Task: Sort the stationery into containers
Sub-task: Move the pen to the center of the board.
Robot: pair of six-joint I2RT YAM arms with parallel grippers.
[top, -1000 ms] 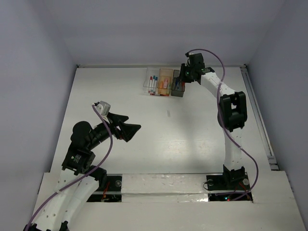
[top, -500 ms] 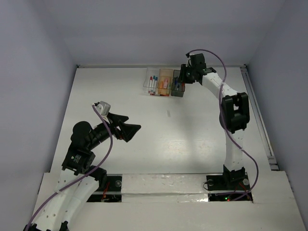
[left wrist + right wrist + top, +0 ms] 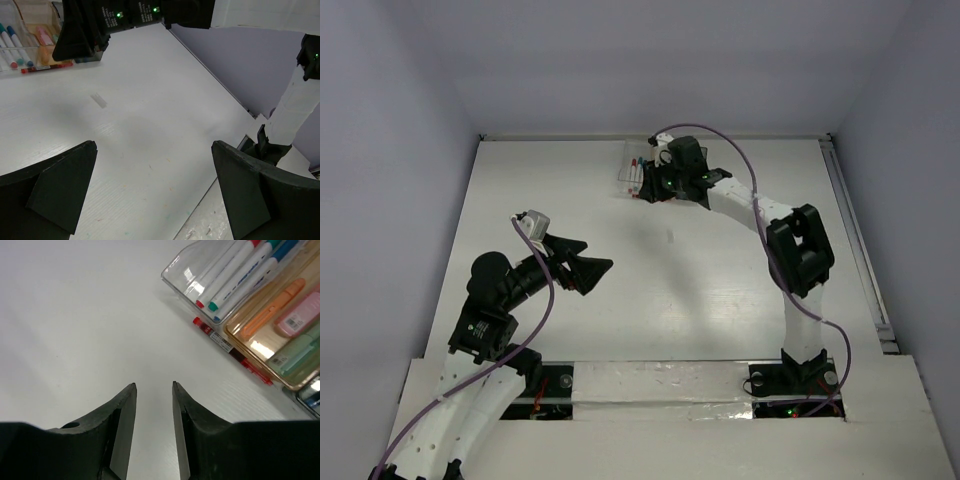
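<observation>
Three containers stand in a row at the back: a clear bin (image 3: 225,270) with several markers, an orange bin (image 3: 280,315) with orange, pink and pale green items, and a dark bin (image 3: 312,395) at the frame's edge. A red pen (image 3: 232,350) lies on the table against the front of the clear and orange bins. A small pale block (image 3: 98,100) lies alone mid-table. My right gripper (image 3: 152,384) hovers low over bare table just in front of the clear bin (image 3: 632,172), open a little, with nothing between its fingers. My left gripper (image 3: 154,145) is wide open and empty, far from the bins.
The right arm (image 3: 740,200) reaches across the bins and hides the orange and dark ones in the top view. White walls close the table at the back and sides. The pale block (image 3: 670,236) lies between the two grippers.
The right arm has swung left from over the dark bin to the front of the clear bin. The left arm has not moved.
</observation>
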